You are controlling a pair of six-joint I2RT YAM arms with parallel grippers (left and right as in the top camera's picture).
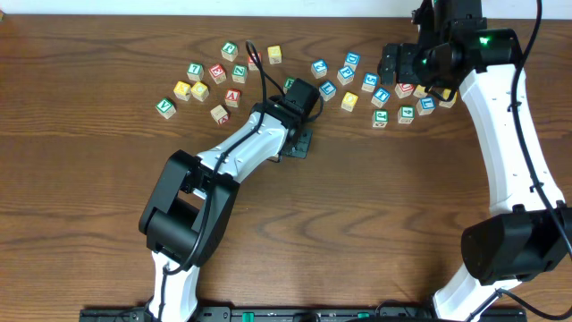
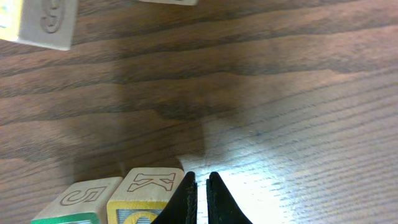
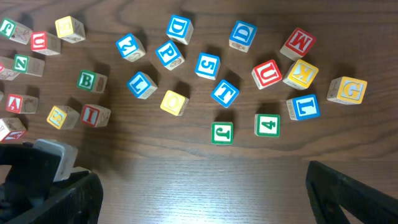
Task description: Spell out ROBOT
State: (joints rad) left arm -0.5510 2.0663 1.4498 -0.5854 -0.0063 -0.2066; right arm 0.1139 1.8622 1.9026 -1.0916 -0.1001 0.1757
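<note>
Lettered wooden blocks lie scattered across the far half of the table. A green B block (image 3: 91,81) and a blue T block (image 3: 224,93) show in the right wrist view. A green block that looks like an R (image 1: 230,48) sits at the far left. My left gripper (image 2: 202,182) is shut and empty, low over the wood, right beside a yellow K block (image 2: 146,186) and a green 5 block (image 2: 87,196). My right gripper (image 3: 214,193) is wide open and empty, high above the right cluster (image 1: 399,64).
My left arm (image 1: 250,139) stretches diagonally to the table's middle and covers a few blocks. The right cluster also holds a red U (image 3: 267,73), a yellow G (image 3: 347,90) and a green 4 (image 3: 267,124). Bare wood (image 1: 375,215) fills the near half.
</note>
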